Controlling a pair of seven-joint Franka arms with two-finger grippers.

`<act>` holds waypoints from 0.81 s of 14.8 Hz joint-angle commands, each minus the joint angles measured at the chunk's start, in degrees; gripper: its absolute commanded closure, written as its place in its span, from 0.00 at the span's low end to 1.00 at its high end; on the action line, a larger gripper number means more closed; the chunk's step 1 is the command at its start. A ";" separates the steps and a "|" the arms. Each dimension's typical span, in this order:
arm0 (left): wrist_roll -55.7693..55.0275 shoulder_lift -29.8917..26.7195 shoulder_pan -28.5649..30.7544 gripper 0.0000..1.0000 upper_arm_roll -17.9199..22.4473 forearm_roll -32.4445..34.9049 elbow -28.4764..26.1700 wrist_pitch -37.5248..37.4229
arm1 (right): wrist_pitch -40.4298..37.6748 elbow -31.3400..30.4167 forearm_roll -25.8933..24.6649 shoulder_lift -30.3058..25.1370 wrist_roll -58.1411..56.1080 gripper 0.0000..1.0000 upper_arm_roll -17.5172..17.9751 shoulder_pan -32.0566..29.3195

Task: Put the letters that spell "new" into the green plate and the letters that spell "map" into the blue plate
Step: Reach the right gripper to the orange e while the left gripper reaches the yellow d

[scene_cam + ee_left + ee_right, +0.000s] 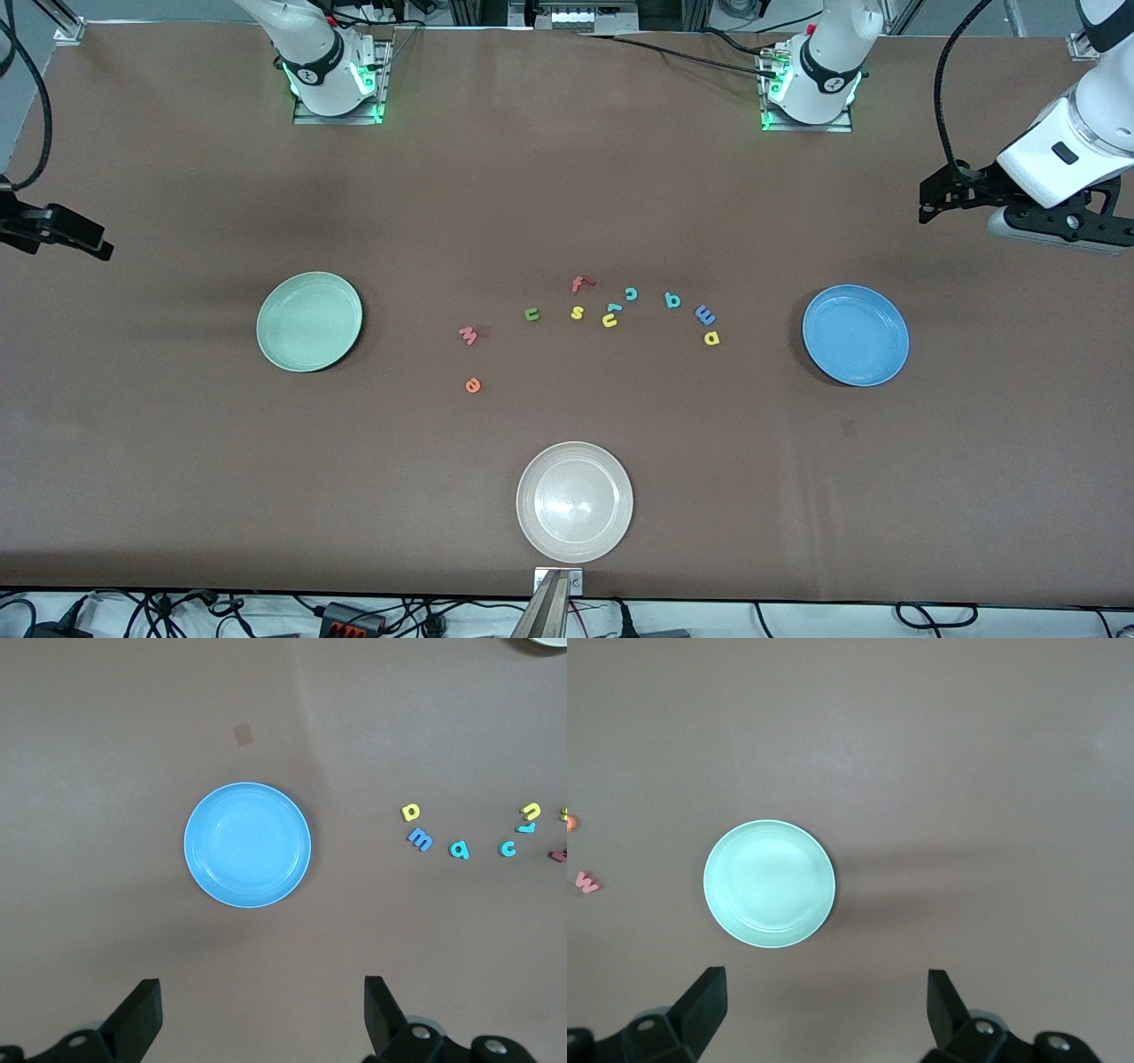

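No printed text, label or brand is legible. The only readable characters are the foam letters (611,312) themselves, loose mid-table (177,461).

White arms, black pincer (257,1019) fingers, green-lit bases, black cables.

green plate (309,321) empty | blue plate (856,335) empty | 11 letters between
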 commanded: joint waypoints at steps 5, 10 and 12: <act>0.45 4.48 0.10 0.00 -0.16 -0.20 1.53 -5.35 | 7.65 0.02 0.09 10.28 0.40 0.00 0.74 6.64; 0.02 14.93 -2.35 0.00 -0.16 -0.20 5.92 -5.18 | 13.72 0.37 1.50 16.17 6.10 0.00 0.74 18.24; -5.83 19.23 -5.24 0.00 -0.16 -0.90 7.41 -3.43 | 16.00 0.37 1.50 19.07 7.35 0.00 0.74 21.85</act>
